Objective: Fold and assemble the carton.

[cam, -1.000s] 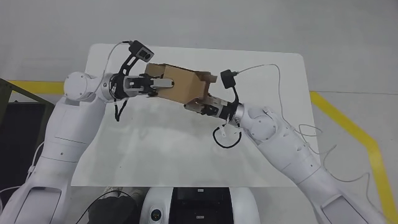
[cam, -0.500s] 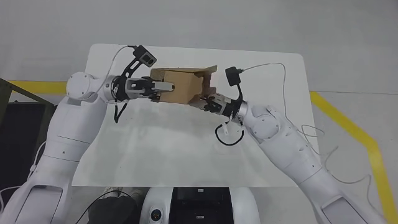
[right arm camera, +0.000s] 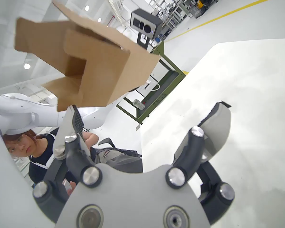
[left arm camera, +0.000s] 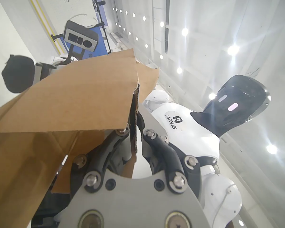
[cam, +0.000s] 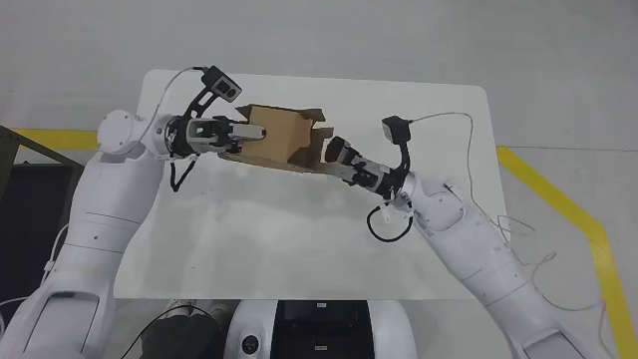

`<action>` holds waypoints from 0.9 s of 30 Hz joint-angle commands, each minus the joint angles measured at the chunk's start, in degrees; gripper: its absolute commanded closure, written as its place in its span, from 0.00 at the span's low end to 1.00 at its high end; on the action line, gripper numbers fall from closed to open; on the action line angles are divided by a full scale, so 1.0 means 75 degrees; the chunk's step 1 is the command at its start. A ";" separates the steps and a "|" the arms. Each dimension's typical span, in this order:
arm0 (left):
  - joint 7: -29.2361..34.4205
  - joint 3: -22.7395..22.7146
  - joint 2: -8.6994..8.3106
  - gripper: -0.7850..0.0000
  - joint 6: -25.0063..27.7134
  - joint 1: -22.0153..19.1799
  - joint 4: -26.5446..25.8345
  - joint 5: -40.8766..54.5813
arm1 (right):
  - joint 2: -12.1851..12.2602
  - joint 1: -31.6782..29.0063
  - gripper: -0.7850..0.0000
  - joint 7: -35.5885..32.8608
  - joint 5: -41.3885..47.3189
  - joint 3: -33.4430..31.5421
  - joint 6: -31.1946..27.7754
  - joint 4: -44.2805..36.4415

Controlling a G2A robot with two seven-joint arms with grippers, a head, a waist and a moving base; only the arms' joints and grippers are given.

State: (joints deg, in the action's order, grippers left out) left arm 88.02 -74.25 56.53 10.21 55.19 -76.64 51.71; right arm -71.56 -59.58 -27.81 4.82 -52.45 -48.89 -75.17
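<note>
A brown carton (cam: 282, 138) hangs above the far half of the white table (cam: 299, 249), its flaps loose at the right end. My left gripper (cam: 251, 133) holds its left end; in the left wrist view the left gripper (left arm camera: 135, 129) is shut on a cardboard wall of the carton (left arm camera: 68, 100). My right gripper (cam: 332, 150) sits at the carton's right end. In the right wrist view the right gripper (right arm camera: 144, 117) is open, fingers wide apart, with the carton (right arm camera: 92, 60) just beyond it and one fingertip (right arm camera: 72, 110) close under a lower flap.
The table's near half (cam: 259, 259) lies bare below the arms. A dark green frame (right arm camera: 154, 91) stands off the table's left side. A black cable loop (cam: 384, 224) hangs from the right forearm.
The right arm has swung out to the right, and its gripper went from under the carton's near edge to its right end. The left arm shifted the carton slightly to the left.
</note>
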 commanded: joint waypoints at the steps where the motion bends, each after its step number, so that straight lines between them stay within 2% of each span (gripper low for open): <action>1: -0.0002 0.0057 -0.0003 1.00 -0.0003 0.0006 -0.0038 -0.0001 | 0.0048 -0.0048 0.00 -0.0125 0.0156 -0.0163 0.0065 -0.0039; 9: -0.0002 0.0279 -0.0022 1.00 0.0011 0.0007 -0.0131 0.0062 | 0.0021 0.0013 0.00 -0.0430 0.0303 -0.0068 0.0381 -0.0179; 27: -0.0002 0.0673 0.0017 1.00 0.0051 -0.0193 -0.0103 -0.0148 | -0.0163 0.0277 0.00 -0.0499 0.0297 0.0275 0.0379 0.0001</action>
State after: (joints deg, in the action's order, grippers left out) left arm 88.00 -69.30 56.65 10.62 53.76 -77.36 50.75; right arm -72.73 -57.53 -31.58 7.04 -50.42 -46.08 -75.24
